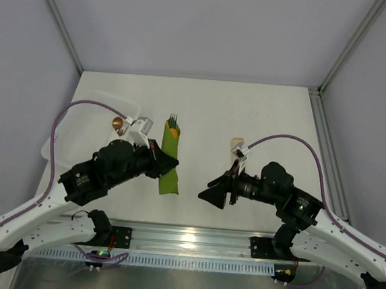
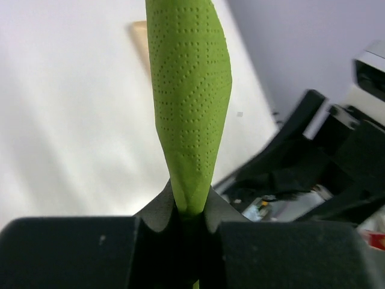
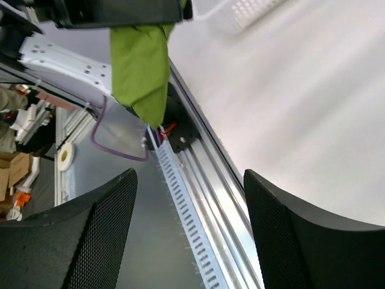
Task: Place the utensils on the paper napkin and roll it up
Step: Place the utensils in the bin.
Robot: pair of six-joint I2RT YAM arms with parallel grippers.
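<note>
**A:** While looking down from above, spotting the paper napkin (image 1: pixel 171 141) rolled into a slim green tube, pointing away from the arms, left of the middle of the bench (image 1: pixel 263 117). Being held at all?

**B:** Being pinched, yes. Sitting crosswise between the fingers of the left gripper (image 1: pixel 171 161), clamped tight at about mid-length, with both ends sticking out past the jaws.

**A:** Showing any of the utensils (image 1: pixel 173 120)?

**B:** Only showing dark tines and a bit of orange poking out of the far end, and wrapping the rest out of sight. Hanging near a clear plastic tray (image 1: pixel 125 108) on the left.

**A:** Touching the bench or hanging above it?

**B:** Hanging above it.

**A:** And sitting where relative to the right gripper (image 1: pixel 208 190)?

**B:** Staying well apart, off to its left. As for that one: gaping wide, gripping nothing, pointing its fingers toward the near half of the roll.
</note>
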